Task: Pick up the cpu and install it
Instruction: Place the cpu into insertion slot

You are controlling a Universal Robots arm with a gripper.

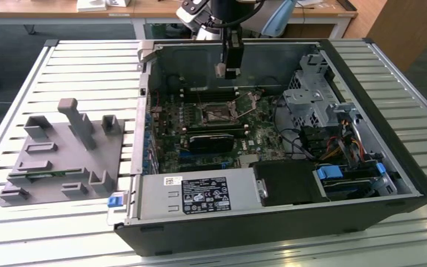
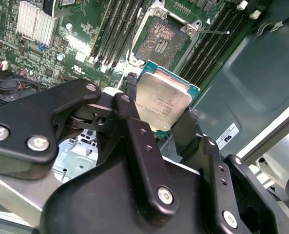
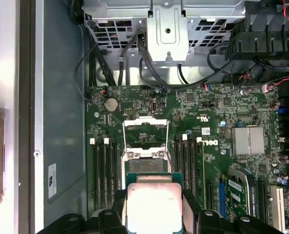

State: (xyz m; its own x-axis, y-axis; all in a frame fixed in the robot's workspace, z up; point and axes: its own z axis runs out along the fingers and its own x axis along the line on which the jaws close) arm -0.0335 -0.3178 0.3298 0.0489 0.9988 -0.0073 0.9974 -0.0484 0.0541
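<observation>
The cpu (image 2: 163,97), a silver square chip, is clamped by its edges in the pincer (image 2: 159,112). It hangs just above the open socket (image 2: 161,41), inside an opened computer case (image 1: 273,233). A tilted or misaligned descent would likely bend socket pins, and a loose hold could drop the chip. The case lies on a slatted metal table (image 1: 80,67), with wooden desks (image 1: 162,8) behind.

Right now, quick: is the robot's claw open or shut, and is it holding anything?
Gripper: shut on the cpu, which is held clear of the socket and not yet in it.
</observation>
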